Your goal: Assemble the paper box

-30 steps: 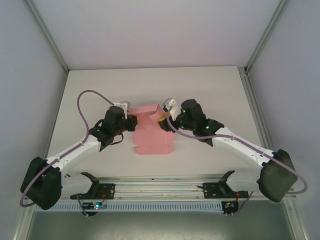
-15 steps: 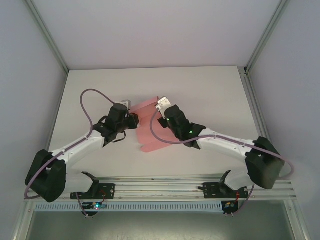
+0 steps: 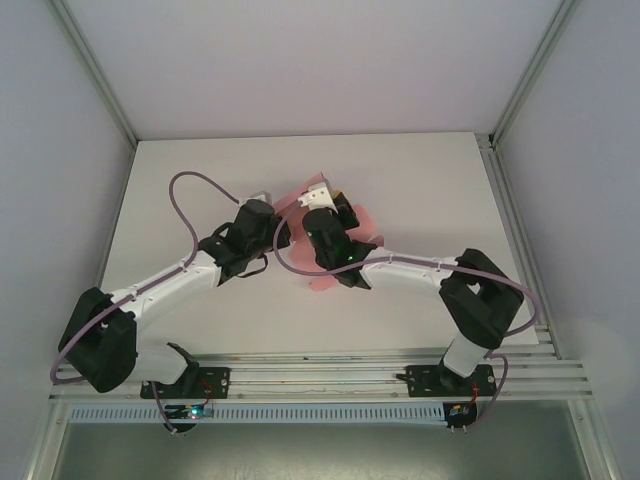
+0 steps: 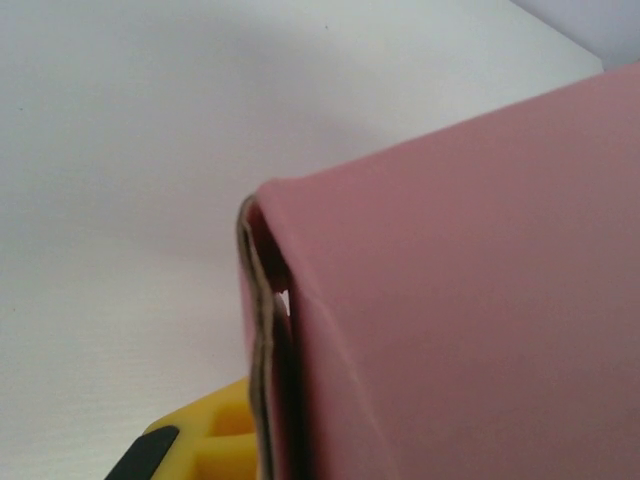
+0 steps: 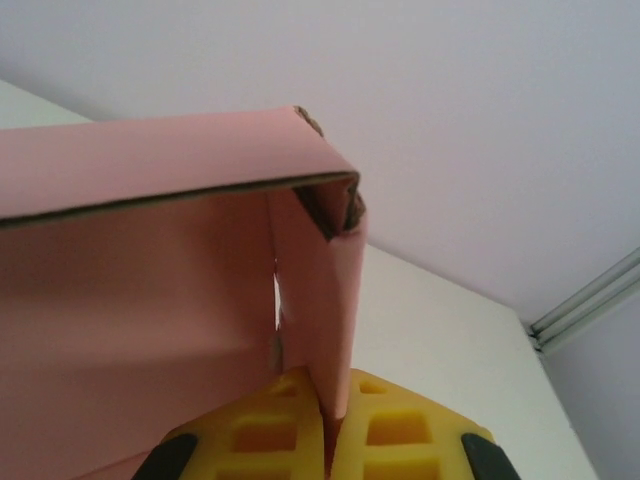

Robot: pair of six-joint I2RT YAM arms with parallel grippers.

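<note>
My right gripper (image 5: 328, 432) pinches a panel of the pink paper box (image 5: 140, 290), at the middle of the bench (image 3: 430, 175) between the 2 arms. Whether my left gripper (image 3: 281, 232), against the box's other side, is clamped I cannot tell.

Matt pink card of the paper box (image 5: 150, 300); smooth white table (image 3: 420, 180)

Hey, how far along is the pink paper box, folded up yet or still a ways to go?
Partly done. The paper box already has walls folded up around a corner. In hand: the right gripper pinches a side flap, and the left gripper is at another edge, though whether it is clamped I cannot tell. Left: a slit shows at the corner seam and panels splay in the top view, so closing it remains.
</note>
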